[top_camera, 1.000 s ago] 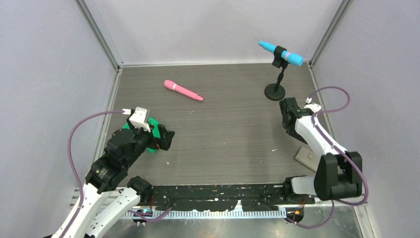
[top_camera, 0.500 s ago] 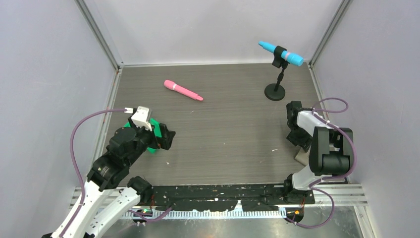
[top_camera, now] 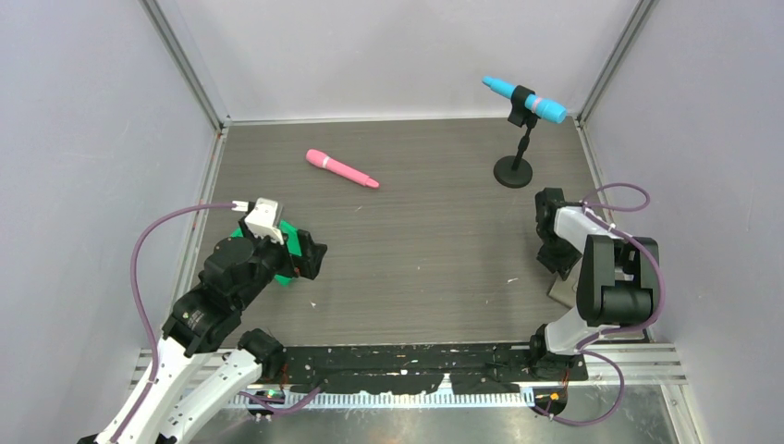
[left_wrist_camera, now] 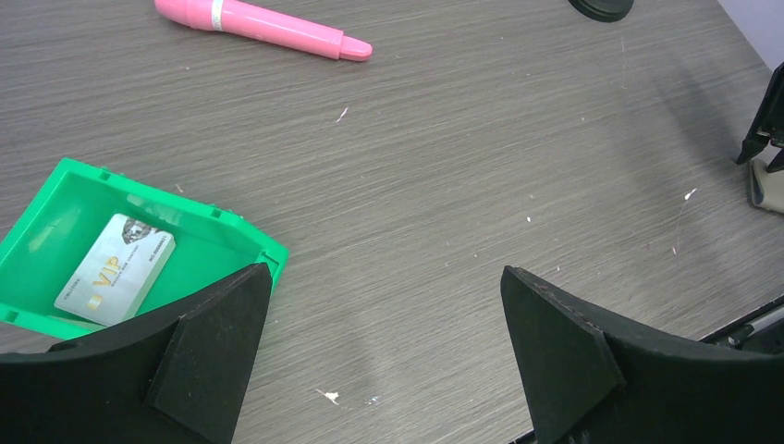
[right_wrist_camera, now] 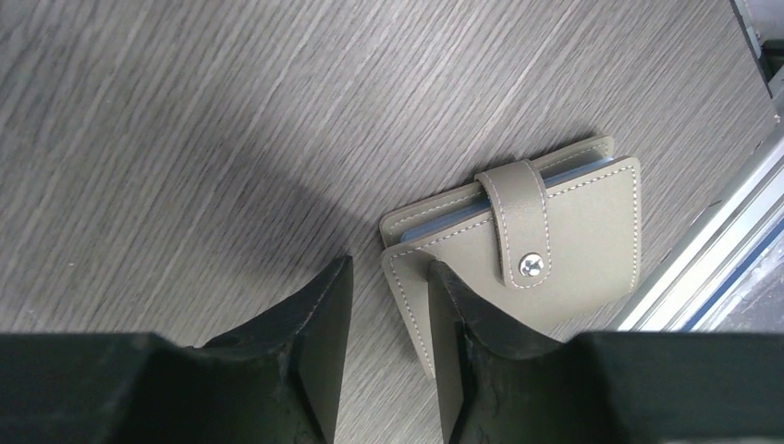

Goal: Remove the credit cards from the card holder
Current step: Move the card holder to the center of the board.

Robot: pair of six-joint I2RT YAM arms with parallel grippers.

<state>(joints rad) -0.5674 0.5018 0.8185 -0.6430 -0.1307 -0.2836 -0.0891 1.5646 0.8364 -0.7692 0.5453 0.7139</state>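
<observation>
Right wrist view: card holder is snapped closed, right jaws straddle its corner, grip unclear; one credit card lies in green tray, left jaws spread.

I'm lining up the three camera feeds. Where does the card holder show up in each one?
Top external: the card holder lies near the right edge, partly hidden by the right arm.
Left wrist: the card holder is cut off by the right border.
Right wrist: the card holder sits right of centre, its strap snapped.
Shared landmark: the right end effector, next to it in every view.
</observation>
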